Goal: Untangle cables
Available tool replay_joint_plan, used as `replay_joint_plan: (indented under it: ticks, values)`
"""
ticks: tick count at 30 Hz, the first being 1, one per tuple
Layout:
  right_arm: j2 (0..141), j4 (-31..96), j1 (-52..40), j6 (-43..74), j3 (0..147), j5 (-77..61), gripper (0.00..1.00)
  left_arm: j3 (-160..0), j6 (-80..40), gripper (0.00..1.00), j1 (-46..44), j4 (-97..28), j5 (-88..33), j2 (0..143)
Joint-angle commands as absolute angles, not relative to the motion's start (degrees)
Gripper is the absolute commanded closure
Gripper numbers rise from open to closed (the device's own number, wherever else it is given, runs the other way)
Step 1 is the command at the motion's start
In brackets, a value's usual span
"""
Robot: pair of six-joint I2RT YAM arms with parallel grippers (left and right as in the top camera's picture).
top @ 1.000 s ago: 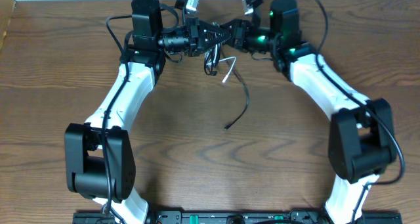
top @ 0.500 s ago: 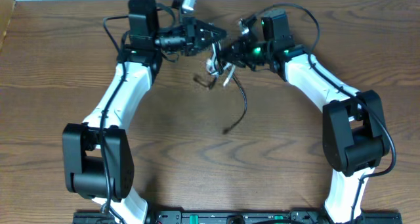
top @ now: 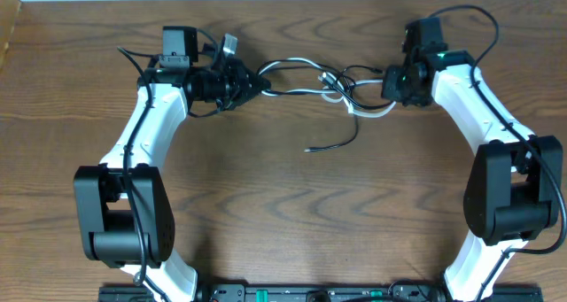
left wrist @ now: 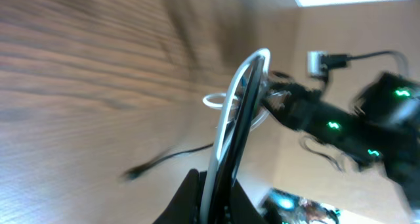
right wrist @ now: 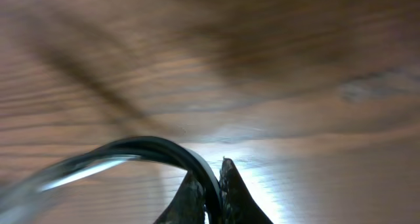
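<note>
We see the cables point(top: 297, 92) strung between left tool point(top: 259, 85) and right tool point(top: 388, 82), barring the far strip; a loose black end point(top: 332, 145) trails just below; the surface point(top: 283, 222) nearer us lies open between left arm point(top: 146, 135) and right arm point(top: 478, 98).

Overhead looks straight down; both wrist cameras, close and low, share the cables point(left wrist: 235, 119).

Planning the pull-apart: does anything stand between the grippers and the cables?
Nothing visible. The left gripper and right gripper are both shut on the cables, which span between them over the table. Only snag: the cables loop round each other near the right gripper.
</note>
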State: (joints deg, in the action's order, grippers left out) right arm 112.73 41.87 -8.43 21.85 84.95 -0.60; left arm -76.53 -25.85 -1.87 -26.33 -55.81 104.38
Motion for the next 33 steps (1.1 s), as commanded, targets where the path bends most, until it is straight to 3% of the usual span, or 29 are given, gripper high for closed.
replay_joint_plan:
  ticks: [1,8,11,17,21,24,28,32,33]
  values:
    - [113.38,44.71,-7.09,20.08,84.62,23.09,0.99,-77.30,-16.45,0.93,-0.71,-29.02,-48.01,103.88]
    - [113.36,47.16,0.10,20.73,84.64,37.82,0.99,-79.46,-15.03,0.93,-0.54,-32.40,-36.01,102.89]
    - [113.36,46.81,2.50,15.16,84.64,24.45,0.99,-80.84,-15.05,0.93,-0.56,-32.53,-33.01,100.36]
    - [111.20,46.54,0.89,-5.52,85.27,-27.70,0.99,-81.25,-15.05,0.93,-2.81,-32.77,-33.58,96.18]
    - [105.36,46.06,0.10,-5.34,89.41,-47.20,0.99,-81.25,-15.05,0.92,-5.04,-32.03,-34.46,96.09]
    - [100.38,44.21,0.08,-1.85,92.09,-51.75,0.99,-81.25,-15.05,0.93,-6.04,-31.35,-34.48,96.09]
    - [94.61,36.27,-1.69,8.19,92.25,-46.59,0.99,-81.25,-15.09,0.91,-7.92,-29.69,-34.52,96.09]
    - [91.50,29.91,-6.94,13.52,92.25,-46.65,0.99,-81.25,-20.03,0.83,-9.13,-25.08,-39.46,96.09]
    - [90.83,28.25,-8.05,14.55,92.25,-46.59,0.99,-81.25,-21.69,0.75,-9.23,-23.88,-40.16,96.09]
